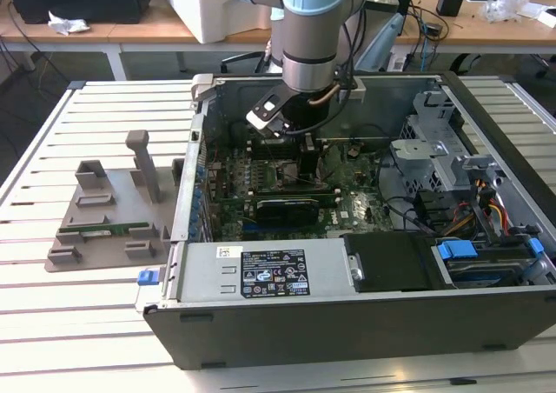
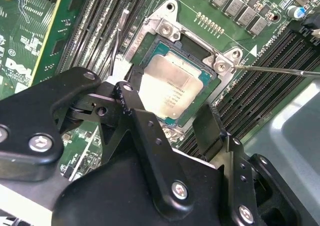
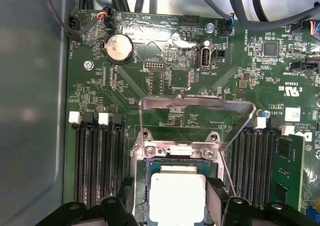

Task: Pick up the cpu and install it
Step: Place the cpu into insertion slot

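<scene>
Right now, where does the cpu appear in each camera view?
Exterior view: cannot make it out under the arm.
Second wrist view: the cpu, inside the metal socket frame.
First wrist view: the cpu, between two banks of memory slots.
Shared landmark: that socket frame, with its two screws.

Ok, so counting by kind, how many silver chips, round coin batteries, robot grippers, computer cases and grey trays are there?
cpu: 1
coin battery: 1
gripper: 1
computer case: 1
grey tray: 1
Total: 5
</scene>
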{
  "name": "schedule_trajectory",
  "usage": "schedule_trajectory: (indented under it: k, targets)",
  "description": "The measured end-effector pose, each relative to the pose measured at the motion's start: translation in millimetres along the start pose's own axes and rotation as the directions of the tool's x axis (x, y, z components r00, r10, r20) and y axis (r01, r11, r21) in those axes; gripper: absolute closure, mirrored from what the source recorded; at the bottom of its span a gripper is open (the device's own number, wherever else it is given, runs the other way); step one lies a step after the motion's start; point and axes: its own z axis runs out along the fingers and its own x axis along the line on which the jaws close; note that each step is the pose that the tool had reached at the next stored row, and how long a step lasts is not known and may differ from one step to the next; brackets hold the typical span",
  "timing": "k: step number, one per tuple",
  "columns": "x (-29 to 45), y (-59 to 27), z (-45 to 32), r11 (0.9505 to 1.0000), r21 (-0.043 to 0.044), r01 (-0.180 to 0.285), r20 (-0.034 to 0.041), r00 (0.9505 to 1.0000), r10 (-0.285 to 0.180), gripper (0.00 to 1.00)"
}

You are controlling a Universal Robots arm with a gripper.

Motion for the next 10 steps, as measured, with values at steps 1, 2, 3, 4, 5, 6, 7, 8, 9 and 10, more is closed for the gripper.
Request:
schedule_trajectory:
  k: [1, 2, 3, 4, 5, 6, 7, 8, 9, 10]
  targets:
    - [0.0, 0.0, -0.2, 1.0, 0.0, 0.0, 0.001, 1.0, 0.0, 0.32]
    - [0.1, 0.0, -0.4, 1.0, 0.0001, 0.0, 0.003, 1.0, 0.0, 0.32]
    - [0.0, 0.0, -1.3, 1.0, 0.0002, 0.0, 0.0077, 1.0, 0.0, 0.32]
    - [-0.1, 0.0, -2.5, 1.0, 0.0004, 0.0, 0.0101, 0.9999, 0.0, 0.32]
    - [-0.1, 0.1, -4.4, 1.0, 0.0004, 0.001, 0.0123, 0.9999, -0.001, 0.32]
    - [-0.3, 0.0, -7.2, 1.0, 0.0005, 0.0, 0.0155, 0.9999, 0.0, 0.32]
    - [-0.4, 0.0, -9.1, 1.0, 0.0006, 0.0, 0.0177, 0.9998, 0.0, 0.32]
    - [-0.4, 0.0, -10.8, 1.0, 0.0007, 0.0, 0.0201, 0.9998, 0.0, 0.32]
    - [-0.5, 0.0, -13.3, 1.0, 0.0009, 0.001, 0.0229, 0.9997, -0.001, 0.32]
    - [-0.7, 0.0, -17.0, 1.0, 0.0009, 0.0, 0.0263, 0.9997, 0.0, 0.4]
